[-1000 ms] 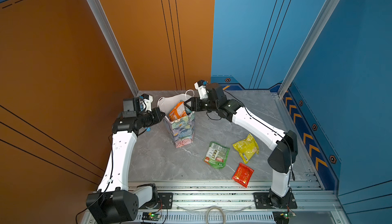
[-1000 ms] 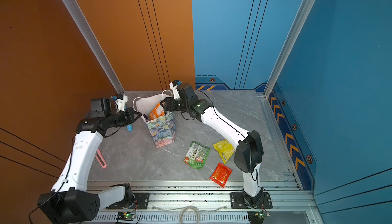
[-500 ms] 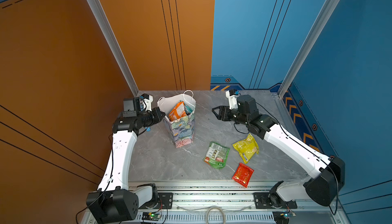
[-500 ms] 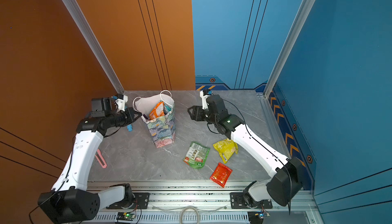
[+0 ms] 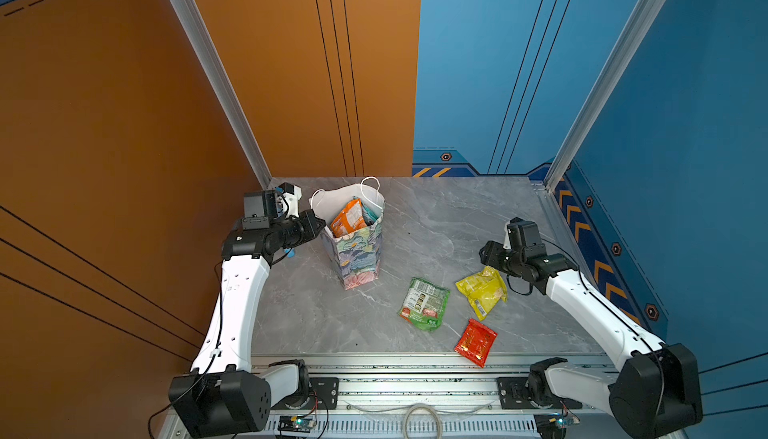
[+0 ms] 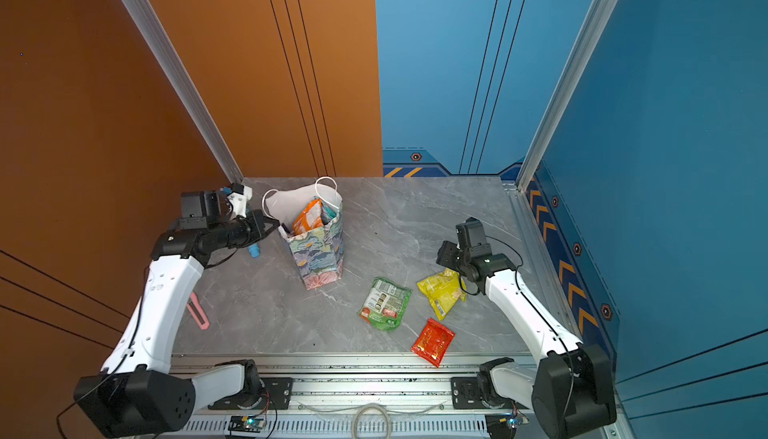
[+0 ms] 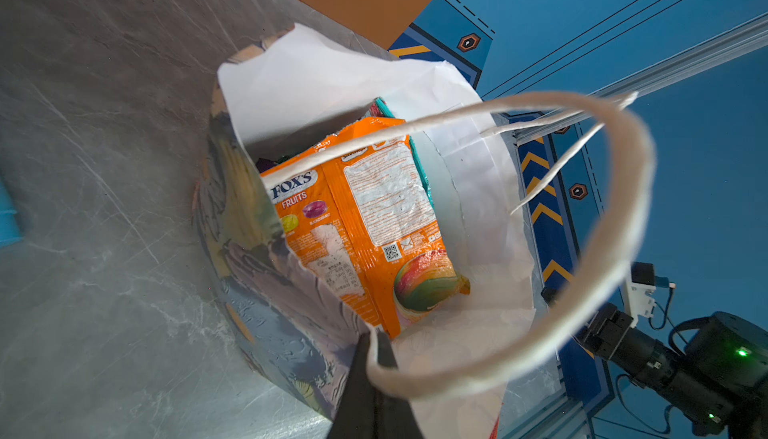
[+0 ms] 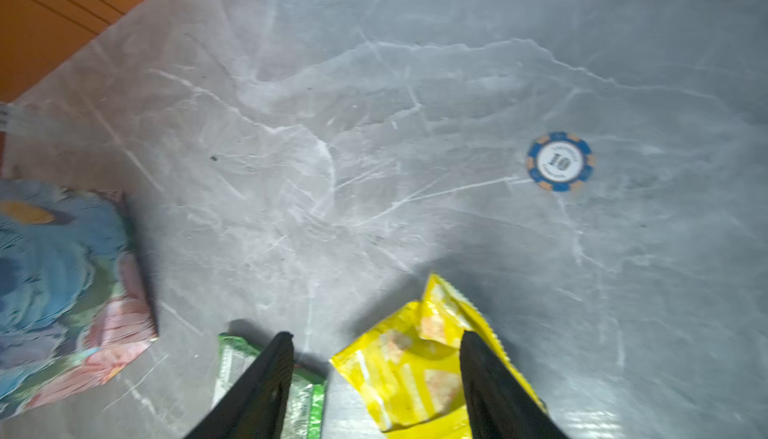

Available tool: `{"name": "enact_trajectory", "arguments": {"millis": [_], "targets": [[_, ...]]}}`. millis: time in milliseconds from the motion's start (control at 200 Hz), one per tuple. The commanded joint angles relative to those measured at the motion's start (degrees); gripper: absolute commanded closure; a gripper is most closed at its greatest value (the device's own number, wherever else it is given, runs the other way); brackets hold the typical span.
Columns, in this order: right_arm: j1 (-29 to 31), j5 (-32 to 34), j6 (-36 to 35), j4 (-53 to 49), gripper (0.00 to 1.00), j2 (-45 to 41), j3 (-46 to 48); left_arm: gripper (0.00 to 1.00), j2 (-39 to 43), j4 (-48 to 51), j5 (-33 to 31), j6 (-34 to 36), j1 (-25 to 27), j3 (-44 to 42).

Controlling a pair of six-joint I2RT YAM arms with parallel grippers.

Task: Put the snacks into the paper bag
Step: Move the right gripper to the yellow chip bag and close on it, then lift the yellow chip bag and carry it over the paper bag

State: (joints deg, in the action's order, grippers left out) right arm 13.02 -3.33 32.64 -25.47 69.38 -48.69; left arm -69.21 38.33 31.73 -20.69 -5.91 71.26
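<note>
A floral paper bag (image 5: 357, 250) (image 6: 320, 258) stands upright toward the rear left of the grey marbled tabletop (image 5: 436, 216), its mouth open and white cord handles raised. The left arm (image 5: 241, 291) reaches to the bag from the left. In the left wrist view, the left jaws are pressed together on the bag's near rim, just where a cord handle joins the paper. Inside the bag (image 7: 249, 229), an orange packet (image 7: 374, 216) (image 5: 347, 219) marked "FOX'S FRUITS" leans on edge, with a teal packet (image 7: 417, 158) tucked behind it.

Three more snacks lie flat on the tabletop, well apart from the bag, toward the front right. A green packet (image 5: 424, 303) (image 6: 384, 303) lies nearest the bag, a yellow packet (image 5: 482, 291) (image 6: 442, 293) just right of it, and a red packet (image 5: 476, 341) (image 6: 433, 341) by the front edge.

The right arm (image 5: 582, 300) holds the right jaws above the far end of the yellow packet (image 8: 395, 366). They stand apart and grip nothing, one dark finger (image 8: 257, 383) overlapping the green packet (image 8: 230, 362) in the right wrist view. A blue poker chip (image 8: 560, 161) lies on the tabletop beyond them.

A light-blue stick (image 6: 254, 250) lies beneath the left arm's wrist, and a pink strip (image 6: 197, 310) rests near the tabletop's left edge.
</note>
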Motion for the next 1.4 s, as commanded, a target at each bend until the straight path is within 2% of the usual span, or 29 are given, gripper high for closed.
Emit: {"name": "enact_trajectory", "arguments": {"millis": [0, 330, 425, 585, 771, 826, 931, 1146, 1391], "targets": [[-0.6, 3.2, -0.6, -1.4, 0.35, 1.4, 0.3, 1.00, 0.9, -1.9, 0.7, -0.3, 0.5, -0.8], [-2.6, 3.0, -1.8, 3.7, 0.41, 8.6, 2.6, 1.00, 1.0, -2.3, 1.1, -0.4, 0.6, -1.1], [-2.9, 2.9, -2.1, 5.7, 0.46, 10.2, 2.9, 1.00, 0.8, -2.4, 1.1, -0.6, 0.6, -1.2], [-2.8, 1.6, -2.1, 7.9, 0.60, 12.7, 2.7, 1.00, 0.8, -2.4, 1.0, -0.7, 0.7, -1.1], [-2.9, 1.2, -1.9, 9.3, 0.82, 14.1, 2.3, 1.00, 0.6, -2.4, 1.0, -0.7, 0.7, -0.9], [-2.8, 1.1, -1.9, 9.3, 0.86, 14.3, 1.9, 1.00, 0.6, -2.4, 0.9, -0.7, 0.8, -0.9], [-2.8, 0.7, -2.0, 9.3, 1.00, 13.7, 1.1, 1.00, 0.5, -2.4, 0.9, -0.7, 0.8, -1.0], [-2.1, -0.9, -1.9, 8.4, 1.00, 10.9, -1.4, 1.00, 0.3, -2.5, 0.9, -0.7, 0.9, -1.0], [1.2, -1.0, -0.4, 6.2, 1.00, 4.2, -6.1, 1.00, 0.4, -2.5, 0.8, -0.6, 0.9, -1.0]]}}
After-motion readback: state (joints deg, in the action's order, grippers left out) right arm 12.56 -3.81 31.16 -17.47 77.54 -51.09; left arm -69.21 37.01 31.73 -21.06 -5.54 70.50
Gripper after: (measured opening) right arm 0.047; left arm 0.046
